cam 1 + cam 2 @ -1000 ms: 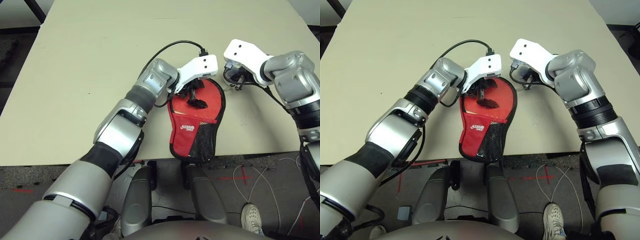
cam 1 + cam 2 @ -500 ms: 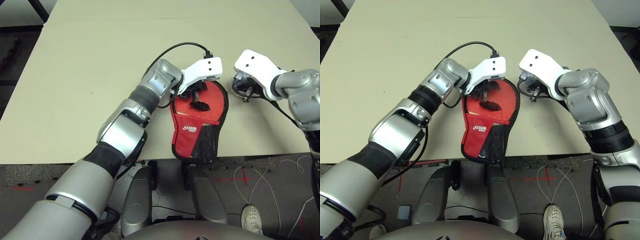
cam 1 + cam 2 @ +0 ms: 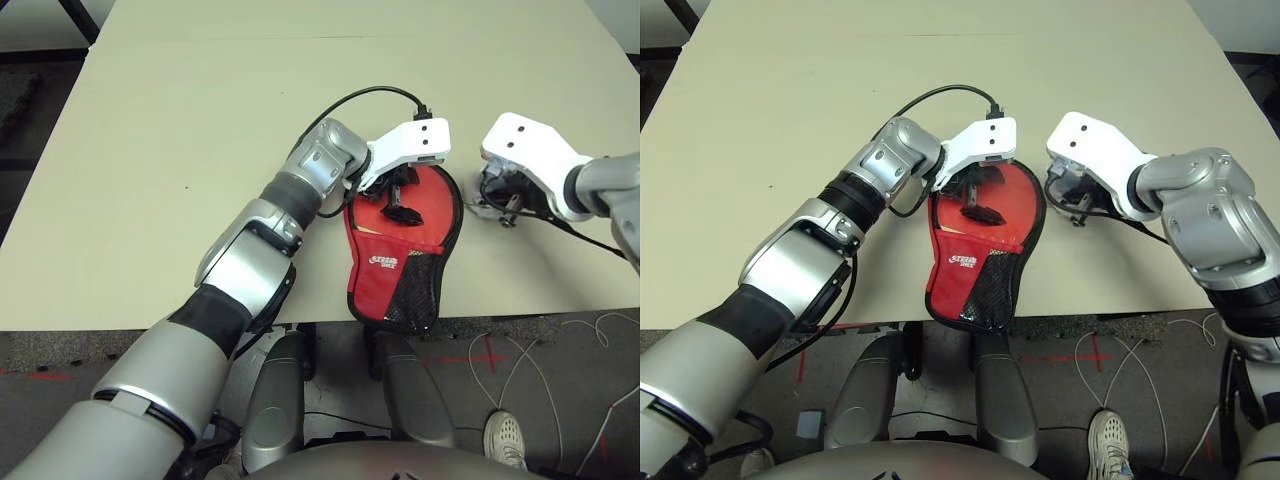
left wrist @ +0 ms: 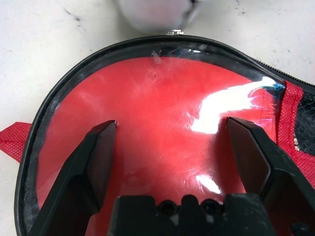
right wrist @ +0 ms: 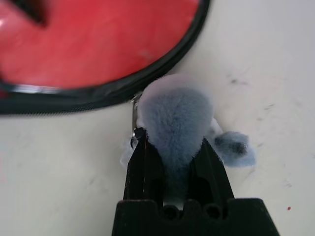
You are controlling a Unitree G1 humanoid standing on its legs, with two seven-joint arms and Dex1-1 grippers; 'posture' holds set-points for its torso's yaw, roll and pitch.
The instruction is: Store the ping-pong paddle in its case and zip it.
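In the left eye view the table fills the upper frame, pale and bare on its left side. The left arm reaches from the lower left toward the centre, and the left gripper hangs over the round end of the case, its fingers spread wide with nothing between them. In the left wrist view those fingers stand well apart above the shiny red face of the paddle, which lies inside the case's black zipper edge. The case lies at centre frame by the table's near edge, red side up, its narrow end with the mesh pocket pointing toward the bottom of the frame and hanging slightly over the edge. To the right, just beside the case's round end, sits the right gripper. In the right wrist view its fingers are pinched on a small grey furry charm that touches the zipper edge; a metal ring beside it joins it to the zipper.
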